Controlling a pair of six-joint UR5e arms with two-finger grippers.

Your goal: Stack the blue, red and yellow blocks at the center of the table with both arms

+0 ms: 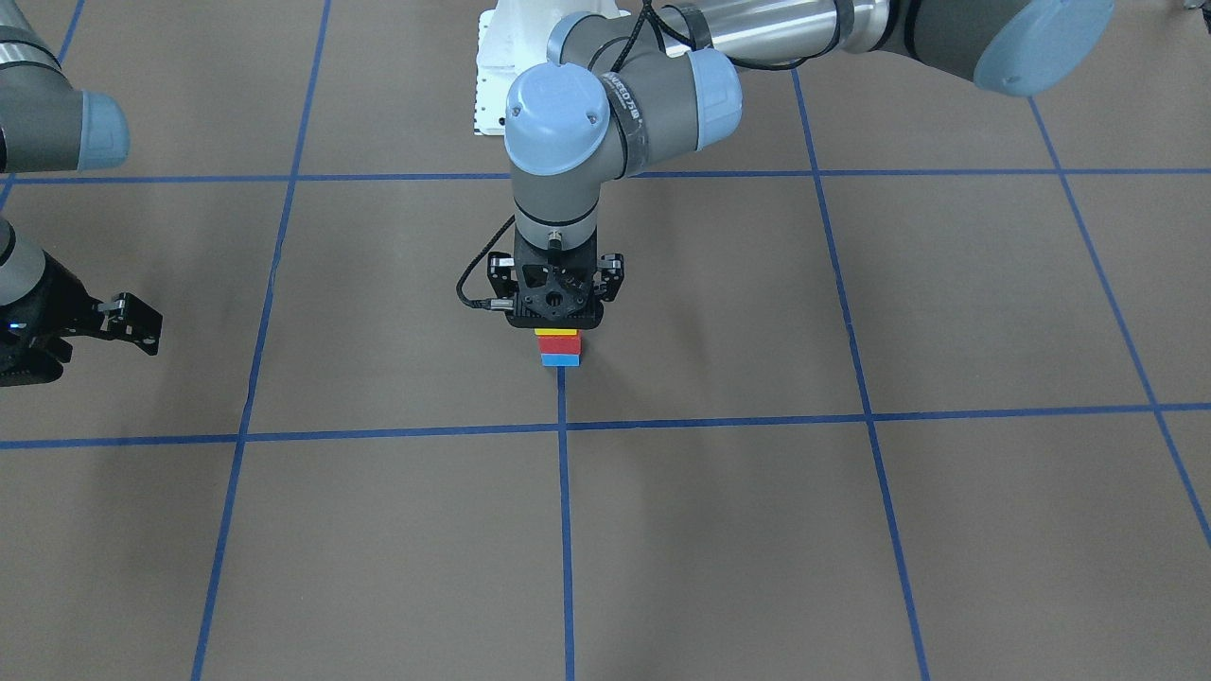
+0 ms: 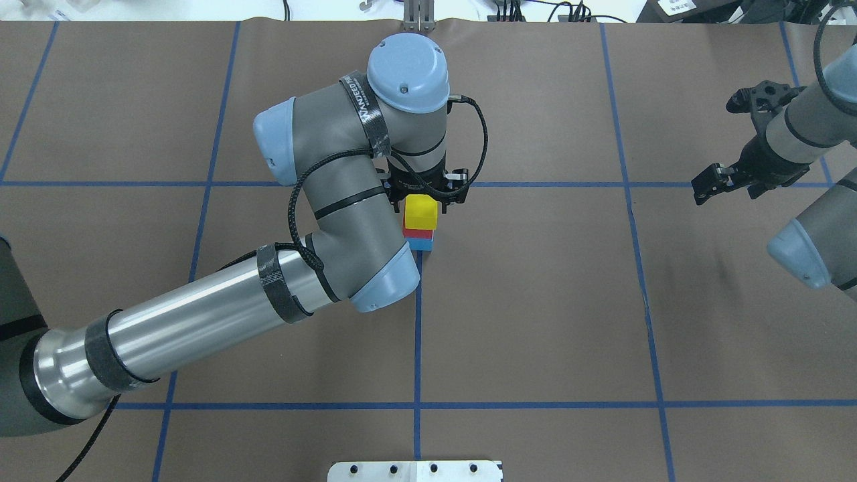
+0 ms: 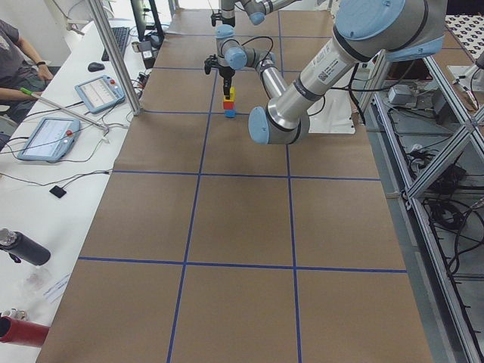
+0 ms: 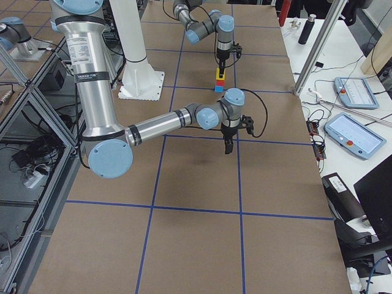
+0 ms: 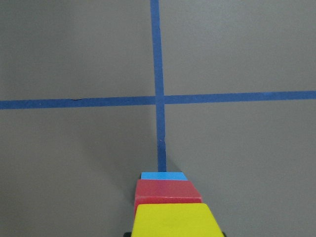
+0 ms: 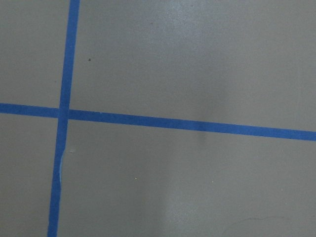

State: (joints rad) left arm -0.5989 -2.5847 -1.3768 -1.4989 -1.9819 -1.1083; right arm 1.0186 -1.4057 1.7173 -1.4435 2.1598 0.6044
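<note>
Brown matte desk [image 1: 851, 530] spreads wide around me in the front-facing view, ruled into squares by blue tape [image 1: 565, 530]. Three blocks, one of each colour, stand in a single stack at its middle. The light blue block [image 1: 559, 360] is on the desk, the red block [image 1: 558, 344] on that, and the yellow block [image 1: 556, 332] on top, under my left pincer [image 1: 556, 320].

Overhead, that pincer is opening from the yellow block's two sides. My right pincer [image 2: 723, 144] hangs spread open far out on my right, well apart from the stack, with bare squares between.

From the left end, a white bench [image 3: 45, 189] with two tablets [image 3: 49, 136] runs along the desk's long edge opposite me.

My left wrist camera has the stack at its lower edge, near a tape crossing. My right wrist camera shows desk and one tape crossing.
</note>
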